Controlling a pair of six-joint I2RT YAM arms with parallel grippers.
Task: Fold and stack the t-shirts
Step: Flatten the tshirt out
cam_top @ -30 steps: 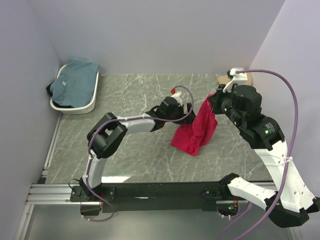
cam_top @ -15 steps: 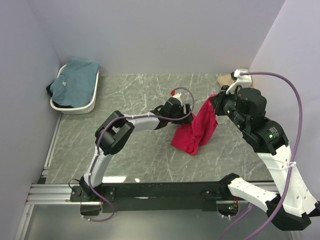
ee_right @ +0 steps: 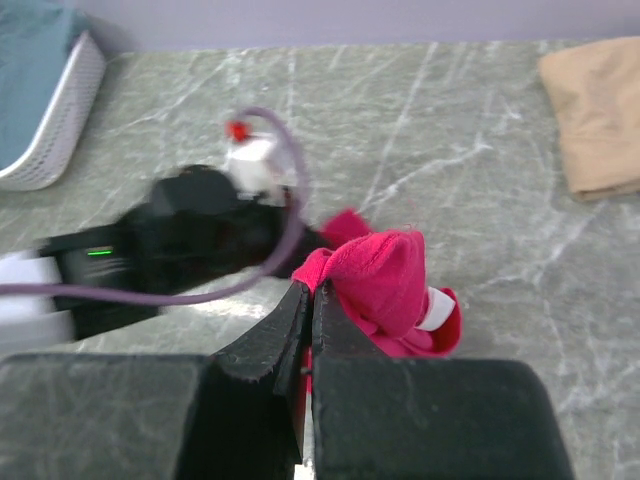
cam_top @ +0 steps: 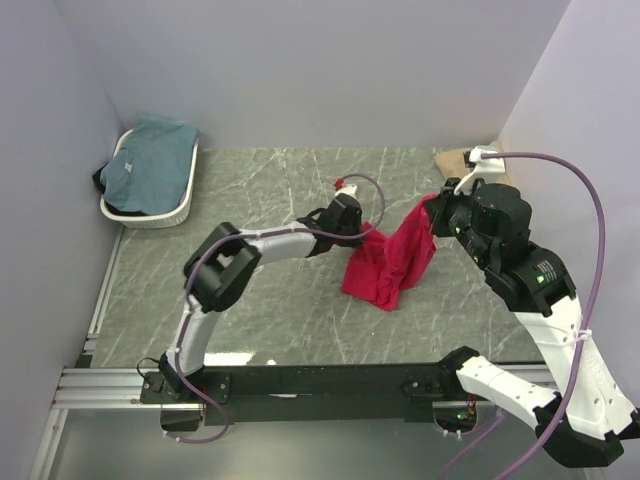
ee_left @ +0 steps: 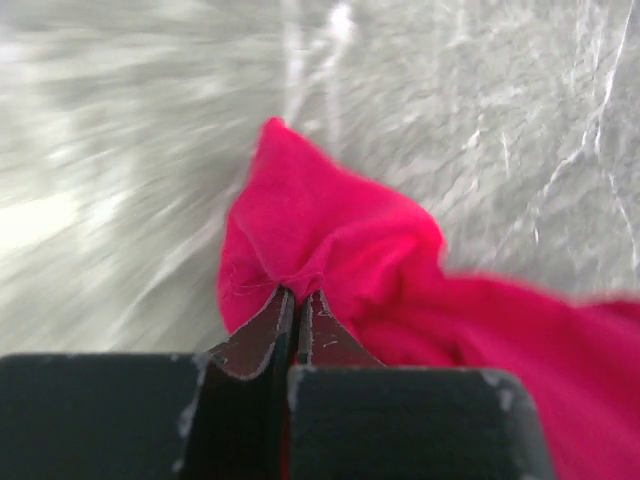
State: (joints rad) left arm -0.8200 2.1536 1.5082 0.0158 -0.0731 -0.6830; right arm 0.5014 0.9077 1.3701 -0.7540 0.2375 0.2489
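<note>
Red shirt (cam_top: 388, 265) hangs between the two arms near the middle of the table (cam_top: 270, 310). Its lower folds are bunched on the marble-patterned top and its upper edge is lifted clear of it. The left gripper (ee_left: 297, 303) has its jaws pressed together on a puckered fold at the shirt's left edge, and from the wrist view the cloth bulges out just past the fingertips. The right gripper (ee_right: 308, 296) is likewise clamped on a bunch of red cloth at the shirt's upper right corner, so the shirt hangs down from this raised gripper. A small white label (ee_right: 432, 308) shows just below the bunch held on the right.

Teal shirt (cam_top: 150, 160) lies crumpled in a white basket (cam_top: 150, 216) at the far left corner, against the left wall and well apart from both arms. Tan shirt (ee_right: 598, 110) lies flat at the far right corner. From above it is mostly hidden behind the right wrist and its white connector.

The left arm reaches low across the middle of the table, between the basket's side and the red shirt. A purple cable (cam_top: 372, 190) loops off its wrist just behind the cloth. The right arm leans in over the table's right edge, and its own purple cable (cam_top: 590, 220) arcs out wide toward the right wall.
</note>
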